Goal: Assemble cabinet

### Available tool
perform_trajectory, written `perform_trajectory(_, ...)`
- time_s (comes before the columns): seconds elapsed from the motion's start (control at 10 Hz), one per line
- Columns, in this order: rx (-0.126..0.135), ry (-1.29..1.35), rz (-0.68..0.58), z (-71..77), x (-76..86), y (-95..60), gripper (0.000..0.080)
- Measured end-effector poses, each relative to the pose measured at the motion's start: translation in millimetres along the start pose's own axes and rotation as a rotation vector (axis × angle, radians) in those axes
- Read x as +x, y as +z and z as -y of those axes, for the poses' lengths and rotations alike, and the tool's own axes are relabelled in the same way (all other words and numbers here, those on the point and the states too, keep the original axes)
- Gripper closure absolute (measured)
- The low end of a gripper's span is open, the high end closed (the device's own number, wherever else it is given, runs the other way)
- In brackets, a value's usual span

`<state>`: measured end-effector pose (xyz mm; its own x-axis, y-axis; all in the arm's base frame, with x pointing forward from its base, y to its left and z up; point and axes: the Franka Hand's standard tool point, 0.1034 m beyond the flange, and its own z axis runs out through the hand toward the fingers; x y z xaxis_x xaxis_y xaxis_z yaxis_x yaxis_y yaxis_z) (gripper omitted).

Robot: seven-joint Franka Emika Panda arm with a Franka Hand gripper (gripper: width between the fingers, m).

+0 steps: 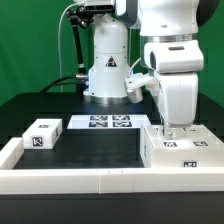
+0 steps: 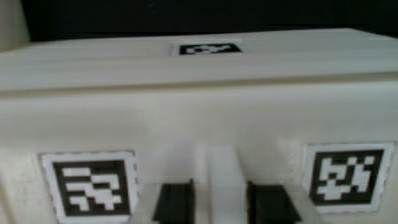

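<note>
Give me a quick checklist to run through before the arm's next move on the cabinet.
1. The hand is at the cabinet: ok, it is down at the cabinet's top.
2. Grip: ok; the fingers stand close together, clamping a small piece at the cabinet's top.
3. The cabinet tag reads clearly in the wrist view: ok.
4. The small tagged block lies apart from the cabinet, toward the exterior view's left: ok.
5. The marker board is uncovered: ok.
</note>
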<state>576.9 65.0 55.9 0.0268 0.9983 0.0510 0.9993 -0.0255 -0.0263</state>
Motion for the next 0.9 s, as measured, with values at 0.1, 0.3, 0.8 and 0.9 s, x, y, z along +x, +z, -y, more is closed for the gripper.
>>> perform_trajectory(0.1, 0.0, 0.0, 0.0, 0.0, 0.0, 0.1, 0.0497)
perform_trajectory(0.3, 0.0, 0.0, 0.0, 0.1, -0.1, 0.2, 0.0316)
perform_trajectory(0.8, 0.009, 0.0, 0.002, 3.3, -0.2, 1.3, 0.0013)
perform_trajectory(0.9, 0.009, 0.0, 0.002, 3.5, -0.2, 1.3, 0.0002)
